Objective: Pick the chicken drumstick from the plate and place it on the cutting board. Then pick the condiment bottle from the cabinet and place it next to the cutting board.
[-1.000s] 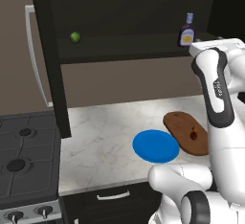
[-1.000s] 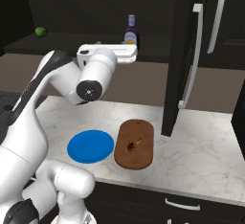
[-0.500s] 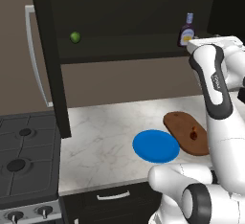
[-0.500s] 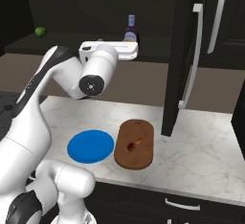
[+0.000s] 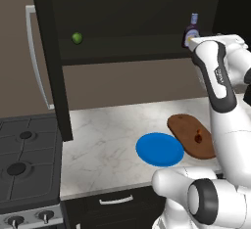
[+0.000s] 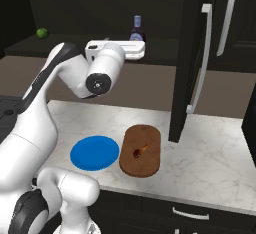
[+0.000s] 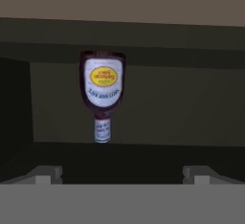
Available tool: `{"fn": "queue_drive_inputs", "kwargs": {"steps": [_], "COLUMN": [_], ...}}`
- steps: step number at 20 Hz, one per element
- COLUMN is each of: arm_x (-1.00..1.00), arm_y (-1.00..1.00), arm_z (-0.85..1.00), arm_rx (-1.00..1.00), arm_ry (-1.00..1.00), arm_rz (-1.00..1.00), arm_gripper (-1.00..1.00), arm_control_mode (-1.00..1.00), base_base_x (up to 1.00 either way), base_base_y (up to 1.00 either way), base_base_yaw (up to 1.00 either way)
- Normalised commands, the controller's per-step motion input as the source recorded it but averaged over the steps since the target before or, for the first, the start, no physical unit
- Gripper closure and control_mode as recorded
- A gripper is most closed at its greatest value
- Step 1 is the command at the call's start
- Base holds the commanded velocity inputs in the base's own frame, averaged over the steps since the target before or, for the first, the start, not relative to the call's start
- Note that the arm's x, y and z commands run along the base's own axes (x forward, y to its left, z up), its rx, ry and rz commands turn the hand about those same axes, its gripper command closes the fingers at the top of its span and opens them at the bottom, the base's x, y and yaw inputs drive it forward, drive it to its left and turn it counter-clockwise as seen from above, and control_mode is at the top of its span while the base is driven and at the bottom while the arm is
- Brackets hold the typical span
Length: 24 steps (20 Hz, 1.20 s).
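The condiment bottle point(image 5: 190, 30) point(image 6: 137, 28) stands on the shelf of the dark cabinet point(image 5: 122, 54). In the hand view the bottle point(image 7: 103, 91) hangs cap-down because the hand is rolled over. My gripper point(image 7: 122, 174) point(image 6: 141, 50) is open just in front of the bottle at shelf height, apart from it, with nothing between its fingertips point(image 7: 47, 174). On the counter below, the chicken drumstick point(image 5: 198, 137) point(image 6: 141, 150) lies on the brown cutting board point(image 5: 185, 127) point(image 6: 145, 165). Beside it lies the bare blue plate point(image 5: 159, 148) point(image 6: 95, 152).
A small green fruit point(image 5: 77, 38) point(image 6: 42, 33) sits far left on the same shelf. The cabinet's dark side panel point(image 5: 51, 61) comes down to the counter. A stove point(image 5: 24, 159) lies left of the counter. A dark door with a silver handle point(image 6: 205, 58) stands right of the board.
The hand has risen a little and edged toward the bottle on the shelf. The jaws stay open. Board, drumstick and plate have not moved.
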Motion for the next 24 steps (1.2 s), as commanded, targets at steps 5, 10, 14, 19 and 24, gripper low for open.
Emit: {"fn": "queue_drive_inputs", "kwargs": {"steps": [5,10,14,19,24], "arm_x": [0.18,0.14,0.1,0.09,0.08], "arm_y": [0.0,0.0,0.0,0.0,0.0], "arm_z": [0.0,0.0,0.02,0.05,0.06], "arm_rx": [0.0,0.0,0.0,0.0,0.0], "arm_ry": [0.0,0.0,0.0,0.0,-0.01], "arm_rz": [0.0,0.0,0.0,0.0,0.0], "arm_gripper": [-1.0,-1.0,-1.0,-1.0,-1.0], "arm_control_mode": [-1.0,-1.0,-1.0,-1.0,-1.0], "base_base_x": [0.0,0.0,0.0,0.0,0.0], "base_base_y": [0.0,0.0,0.0,0.0,0.0], "base_base_yaw": [0.0,0.0,0.0,0.0,0.0]}}
